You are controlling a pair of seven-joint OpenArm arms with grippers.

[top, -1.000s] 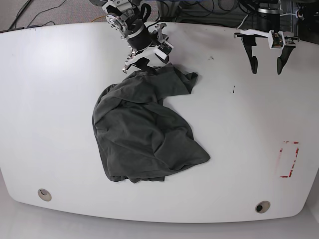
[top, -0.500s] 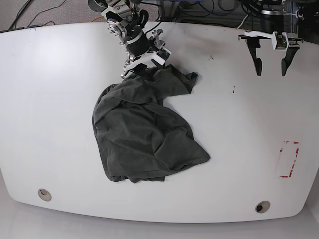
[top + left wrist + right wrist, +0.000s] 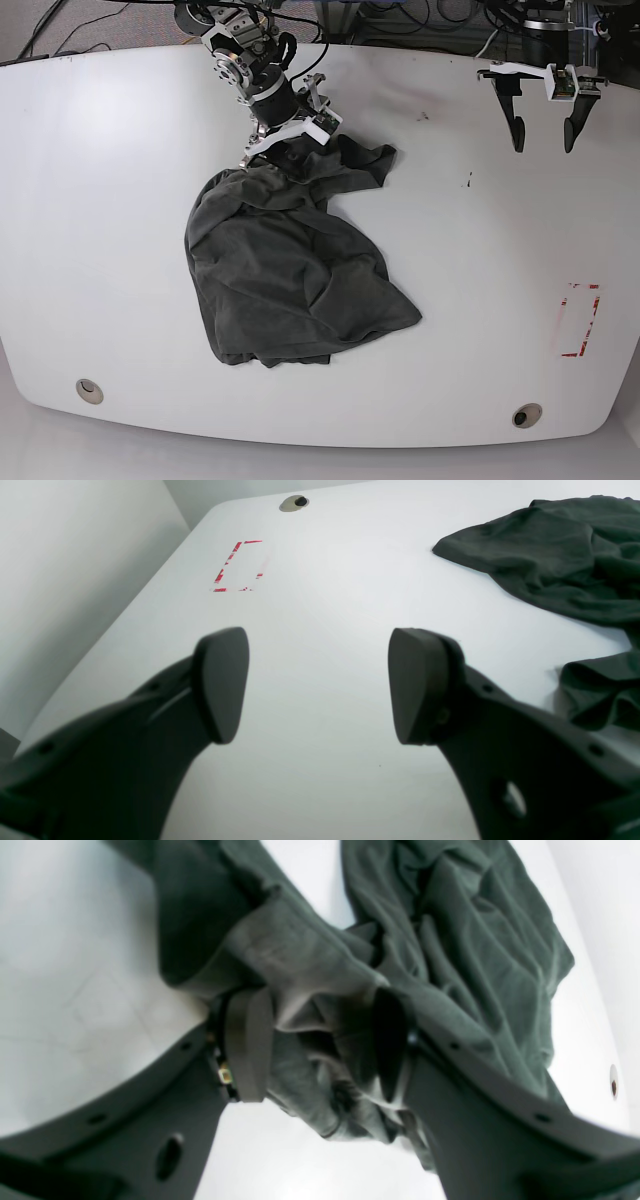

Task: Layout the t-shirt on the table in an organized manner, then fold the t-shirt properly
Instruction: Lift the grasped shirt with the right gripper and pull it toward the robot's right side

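The dark charcoal t-shirt (image 3: 290, 270) lies crumpled in a heap on the white table (image 3: 120, 200), left of centre. My right gripper (image 3: 285, 150) is over the shirt's far edge. In the right wrist view its jaws (image 3: 320, 1040) stand apart, straddling a bunched fold of the t-shirt (image 3: 475, 940) without pinching it. My left gripper (image 3: 542, 140) hangs open over bare table at the far right, well away from the cloth. In the left wrist view its fingers (image 3: 317, 685) hold nothing, and the t-shirt (image 3: 550, 555) lies off to the right.
A red tape rectangle (image 3: 578, 320) marks the table near its right edge, also seen as a red tape rectangle (image 3: 237, 567) ahead of the left gripper. Grommet holes sit at the front left (image 3: 89, 390) and front right (image 3: 526, 415). Cables and equipment crowd the far edge.
My right gripper has shifted slightly over the shirt's far edge, and cloth now sits between its fingers. The left gripper shifted slightly right and then stayed still.
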